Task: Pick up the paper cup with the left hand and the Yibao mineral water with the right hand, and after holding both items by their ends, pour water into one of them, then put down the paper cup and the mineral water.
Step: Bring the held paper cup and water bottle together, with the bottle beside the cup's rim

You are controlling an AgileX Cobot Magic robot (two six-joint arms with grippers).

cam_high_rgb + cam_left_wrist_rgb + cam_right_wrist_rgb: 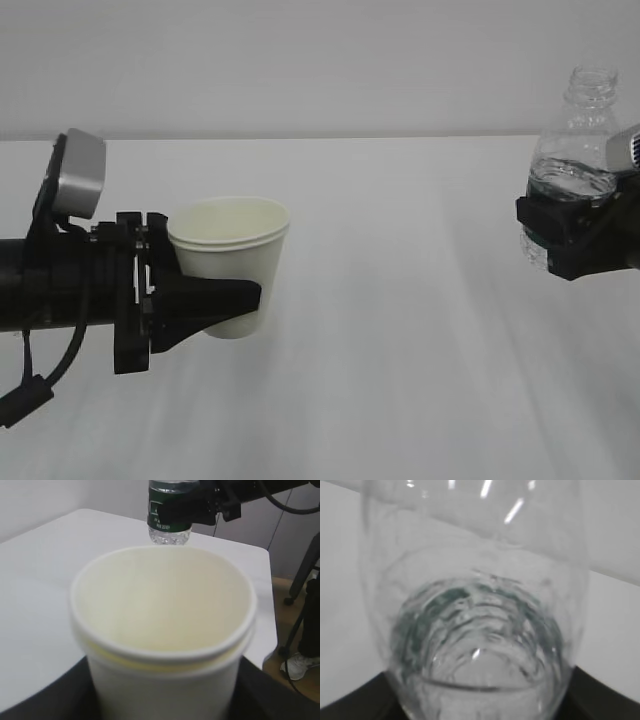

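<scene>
Left claw: clamped round the paper cup, one black finger across the cup's lower front wall; the arm comes in level from the left edge.
Paper cup: held clear above the white bench, left of the middle, upright, mouth up, long axis vertical, widening toward the rolled rim.
Right claw: clamped on the Yibao mineral water at its lower body, at the far right edge.
Yibao mineral water: held off the bench, well apart from the cup and higher than it; upright, long axis vertical, open capless neck pointing up.
Only the exterior view shows: both arms side on, the grey box on each wrist, the gap between cup and bottle, and the bottle's bare neck.
Only the left wrist view shows: the cup's cream inside from close up, nothing visible in it; the bottle's dark green label and clear ribbed base beyond the cup; the bench's far corner, and a chair base and a shoe on the floor at the right.
Only the right wrist view shows: the bottle from close up, filling the frame; water rippling in the lower part, clear wall with light glints above; the neck is out of the frame.
</scene>
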